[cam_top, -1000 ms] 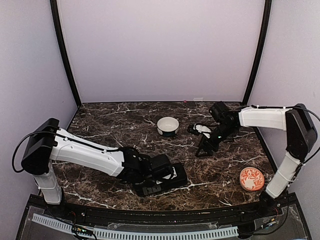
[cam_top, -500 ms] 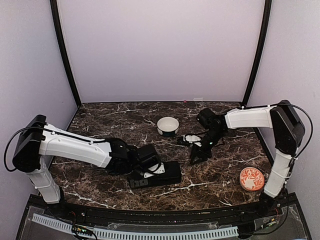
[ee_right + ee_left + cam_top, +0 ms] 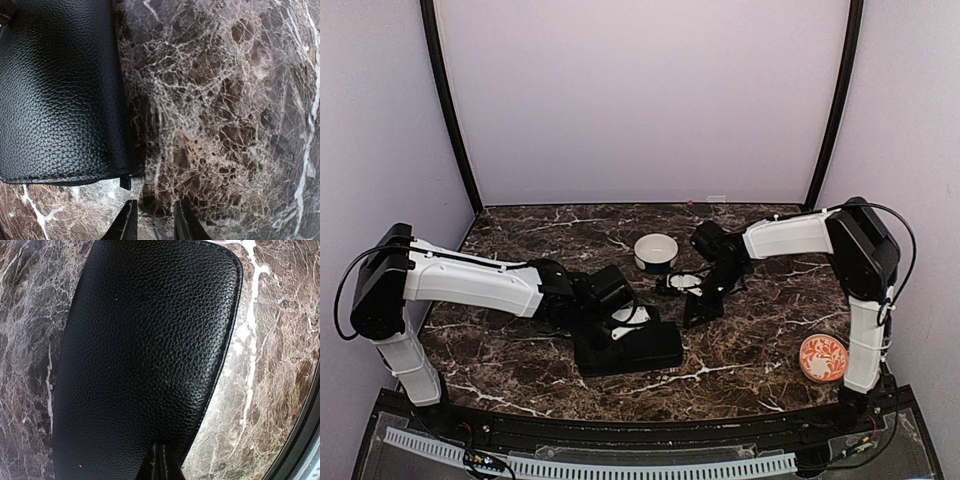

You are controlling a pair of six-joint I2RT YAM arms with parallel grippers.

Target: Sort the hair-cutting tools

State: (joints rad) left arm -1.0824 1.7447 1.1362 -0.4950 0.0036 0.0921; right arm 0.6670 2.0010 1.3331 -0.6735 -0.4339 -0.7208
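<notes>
The hair-cutting tools are out of view. A flat black leather case [image 3: 628, 347] lies on the marble table near the front and fills the left wrist view [image 3: 145, 355]. My left gripper [image 3: 618, 318] is over the case near its front edge. Its fingertips [image 3: 161, 464] are pressed together on the leather, shut; I cannot tell whether they pinch any of it. My right gripper [image 3: 696, 308] hovers just right of the case. In the right wrist view its fingers [image 3: 128, 222] stand a little apart with only marble between them, next to the case's corner [image 3: 55, 100] and a small black tab [image 3: 125, 182].
A white round bowl [image 3: 656, 252] stands behind the case at mid-table. An orange patterned disc [image 3: 823, 357] lies at the front right. Lilac walls close in the back and sides, with a black rail along the near edge [image 3: 300, 445].
My left gripper shut and drew back; the case now lies flat and whole. My right arm swung left toward the case while its fingers narrowed.
</notes>
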